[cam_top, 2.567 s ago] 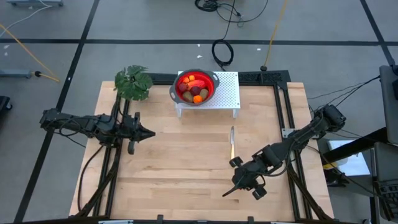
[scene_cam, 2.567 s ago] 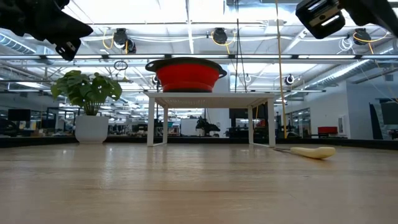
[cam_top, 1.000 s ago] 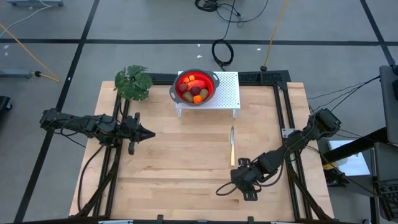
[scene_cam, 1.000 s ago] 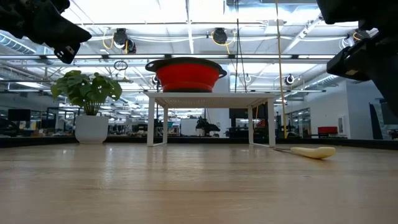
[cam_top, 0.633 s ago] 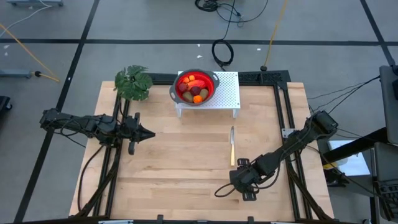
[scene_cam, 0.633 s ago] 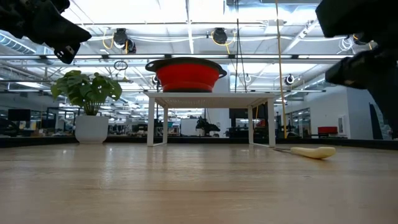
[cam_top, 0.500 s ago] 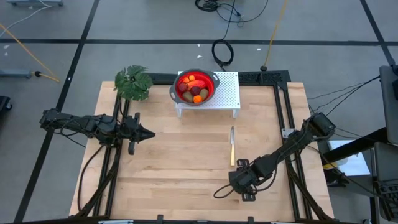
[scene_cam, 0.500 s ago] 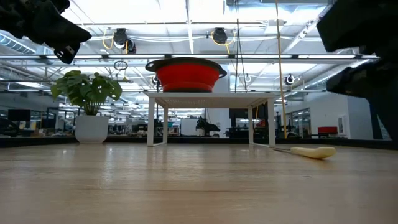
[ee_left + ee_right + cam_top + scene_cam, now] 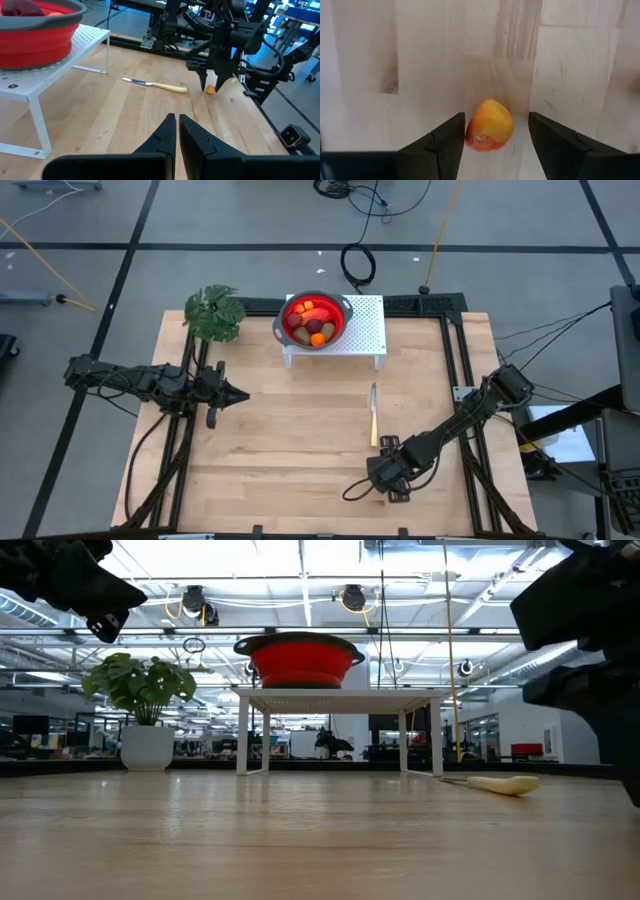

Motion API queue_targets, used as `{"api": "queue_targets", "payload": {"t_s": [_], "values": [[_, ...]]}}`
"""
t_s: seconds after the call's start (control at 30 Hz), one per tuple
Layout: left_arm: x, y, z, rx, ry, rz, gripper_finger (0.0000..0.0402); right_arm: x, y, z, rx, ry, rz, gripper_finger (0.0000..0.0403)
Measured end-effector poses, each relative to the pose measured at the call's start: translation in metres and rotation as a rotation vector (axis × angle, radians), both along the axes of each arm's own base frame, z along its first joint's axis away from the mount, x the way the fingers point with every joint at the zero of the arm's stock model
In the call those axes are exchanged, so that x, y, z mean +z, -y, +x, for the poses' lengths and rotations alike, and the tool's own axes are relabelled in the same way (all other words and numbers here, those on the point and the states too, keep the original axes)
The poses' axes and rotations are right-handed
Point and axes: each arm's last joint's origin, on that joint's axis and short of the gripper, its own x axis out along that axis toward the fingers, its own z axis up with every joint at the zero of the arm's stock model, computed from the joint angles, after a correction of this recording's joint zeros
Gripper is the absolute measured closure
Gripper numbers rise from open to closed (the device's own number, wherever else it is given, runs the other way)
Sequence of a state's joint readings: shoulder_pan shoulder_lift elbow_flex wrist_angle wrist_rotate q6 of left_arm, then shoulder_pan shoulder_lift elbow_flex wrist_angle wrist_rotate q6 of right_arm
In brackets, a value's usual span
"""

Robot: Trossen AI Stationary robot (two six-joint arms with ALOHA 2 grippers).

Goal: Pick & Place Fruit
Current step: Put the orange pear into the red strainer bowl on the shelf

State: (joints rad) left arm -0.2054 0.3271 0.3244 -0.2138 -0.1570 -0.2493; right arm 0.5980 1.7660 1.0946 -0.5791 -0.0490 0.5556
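A small orange-yellow toy fruit [image 9: 489, 125], bottom centre of the right wrist view, lies on the pale wooden desk [image 9: 445, 50] between the right hand's [image 9: 495, 135] released fingers. Likely light, hard, slippery: pinch its widest middle. The left hand [image 9: 177, 131] is clenched.

A robotics lab in a large open industrial hall: a wooden counter [image 9: 300, 430] stands on a grey floor marked with black tape lines [image 9: 130, 250], loose cables [image 9: 357, 265] trail behind it, and the low view shows exposed ceiling beams with hanging lights [image 9: 350, 598] and distant workstations
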Motion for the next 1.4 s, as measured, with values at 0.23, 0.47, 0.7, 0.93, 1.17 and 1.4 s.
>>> {"api": "queue_targets", "payload": {"t_s": [0.23, 0.47, 0.7, 0.93, 1.17, 1.4], "values": [[0.000, 0.000, 0.000, 0.000, 0.000, 0.000, 0.0382, -0.001, 0.002, -0.004, 0.001, -0.039, -0.026, 0.0193], [0.000, 0.000, 0.000, 0.001, 0.000, -0.003, 0.0382, -0.001, 0.002, -0.004, 0.001, -0.040, -0.027, 0.0197], [0.000, 0.000, 0.000, 0.002, 0.000, -0.007, 0.0382, -0.001, 0.002, -0.003, 0.043, -0.021, -0.025, 0.0236], [0.000, 0.000, 0.000, 0.003, 0.000, -0.015, 0.0382, -0.001, 0.002, -0.002, 0.043, -0.021, -0.022, 0.0282], [0.000, 0.000, 0.000, 0.004, 0.000, -0.017, 0.0382, 0.008, 0.005, -0.002, 0.034, 0.001, -0.003, 0.0304], [0.000, 0.000, 0.000, 0.004, 0.000, -0.018, 0.0382, 0.038, 0.019, -0.001, 0.003, 0.102, 0.052, 0.0295]]}}
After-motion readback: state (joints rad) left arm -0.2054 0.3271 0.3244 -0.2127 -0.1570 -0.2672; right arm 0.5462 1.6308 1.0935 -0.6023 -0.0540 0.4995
